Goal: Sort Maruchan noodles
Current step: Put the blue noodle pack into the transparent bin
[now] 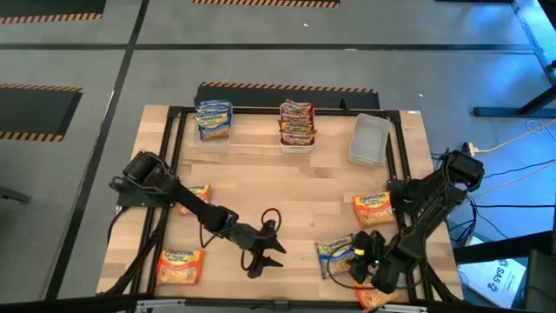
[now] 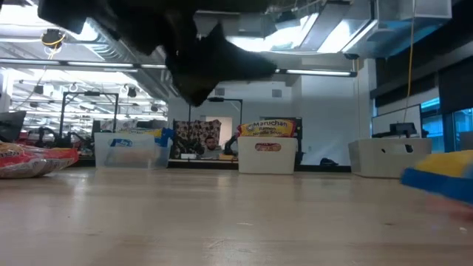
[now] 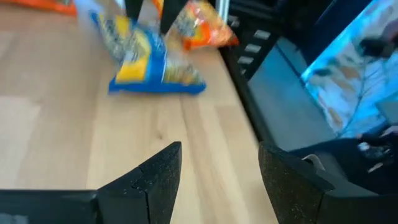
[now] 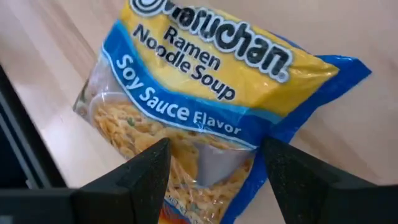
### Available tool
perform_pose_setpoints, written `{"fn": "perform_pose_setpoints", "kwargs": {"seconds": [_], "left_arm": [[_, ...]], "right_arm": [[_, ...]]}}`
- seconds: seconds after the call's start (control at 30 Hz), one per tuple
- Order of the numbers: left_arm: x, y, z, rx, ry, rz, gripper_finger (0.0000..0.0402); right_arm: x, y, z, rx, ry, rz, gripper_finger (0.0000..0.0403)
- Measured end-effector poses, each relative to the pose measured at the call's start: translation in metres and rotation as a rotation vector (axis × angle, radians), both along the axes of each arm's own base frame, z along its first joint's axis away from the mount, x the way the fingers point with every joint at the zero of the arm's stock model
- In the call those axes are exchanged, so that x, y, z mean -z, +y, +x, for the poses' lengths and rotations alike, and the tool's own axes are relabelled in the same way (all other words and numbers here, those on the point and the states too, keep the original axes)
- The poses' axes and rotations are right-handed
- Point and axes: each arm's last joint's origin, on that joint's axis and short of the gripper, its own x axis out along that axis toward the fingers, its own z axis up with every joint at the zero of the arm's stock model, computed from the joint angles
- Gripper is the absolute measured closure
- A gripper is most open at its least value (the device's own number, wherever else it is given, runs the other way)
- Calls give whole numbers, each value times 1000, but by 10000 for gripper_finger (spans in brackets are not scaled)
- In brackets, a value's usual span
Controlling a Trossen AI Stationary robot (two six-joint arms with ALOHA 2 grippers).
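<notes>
With both jaws apart, the soy sauce packet [image 4: 205, 118] at five o'clock could be crumpled by the right gripper [image 1: 369, 261].

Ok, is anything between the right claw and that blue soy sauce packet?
Nothing visible. The right claw hangs open directly over the blue soy sauce packet, its fingers straddling the packet's lower end with an orange packet right next to it.

The packet [image 4: 205, 112] is blue with a yellow top band and white lettering. Orange packets [image 1: 180, 265] lie on the pale wood tabletop [image 1: 278, 191]. Red packets [image 1: 296, 123] fill one white bin [image 1: 296, 143]. Both claws are black.
</notes>
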Motion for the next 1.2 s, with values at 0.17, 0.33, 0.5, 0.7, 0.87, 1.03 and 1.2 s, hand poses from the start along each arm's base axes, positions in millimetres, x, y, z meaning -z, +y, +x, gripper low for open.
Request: {"fn": "perform_pose_setpoints", "kwargs": {"seconds": [0.17, 0.33, 0.5, 0.7, 0.87, 1.03, 1.2], "left_arm": [[-12, 8, -6, -37, 58, 16, 194], [-16, 11, -7, -67, 62, 7, 194], [-6, 18, -1, -127, 105, -38, 194], [10, 31, 7, -200, 204, -164, 194], [32, 42, 14, -224, 333, -313, 194], [42, 42, 22, -198, 329, -428, 194], [52, 43, 24, -209, 348, -456, 192]], "right_arm": [[14, -1, 34, -63, -85, -21, 162], [25, -4, 68, -134, -206, -33, 162], [26, -13, 90, -168, -301, -89, 162], [22, -19, 94, -222, -309, -142, 162], [4, -2, 87, -295, -305, -148, 162], [2, 17, 73, -370, -355, -226, 162], [18, 22, 70, -424, -333, -320, 162]]}}
